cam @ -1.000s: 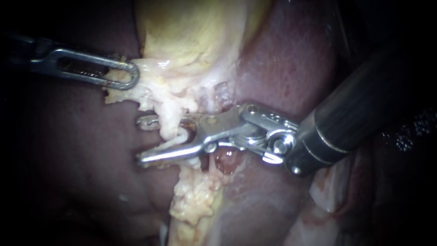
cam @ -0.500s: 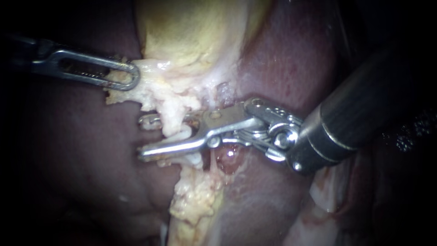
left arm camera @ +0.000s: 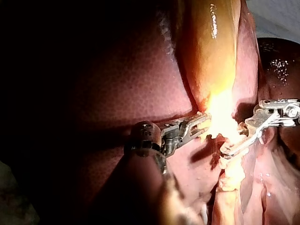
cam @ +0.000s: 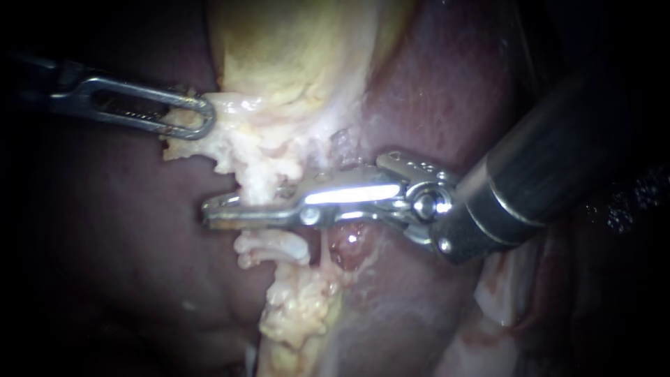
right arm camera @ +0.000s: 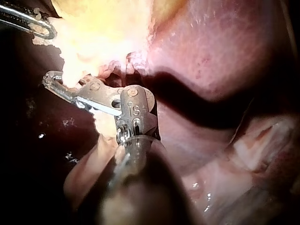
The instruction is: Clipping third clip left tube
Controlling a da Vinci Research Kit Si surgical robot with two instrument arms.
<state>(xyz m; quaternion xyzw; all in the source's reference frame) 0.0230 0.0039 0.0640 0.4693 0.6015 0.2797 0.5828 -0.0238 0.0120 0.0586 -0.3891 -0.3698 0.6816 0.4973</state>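
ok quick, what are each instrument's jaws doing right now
Left instrument: jaws shut on pale tissue.
Right instrument: jaws shut on the tube.

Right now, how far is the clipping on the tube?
Done: my left instrument holds the pale tissue, and my right instrument lies across the tube. In hand: its jaws are shut on the tube. Left: opening and drawing back; a set clip is visible just below the jaws.

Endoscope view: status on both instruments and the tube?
Left instrument jaws shut on pale tissue. Right instrument jaws shut across the tube. Set clip visible just below the jaws. Nothing in the way.
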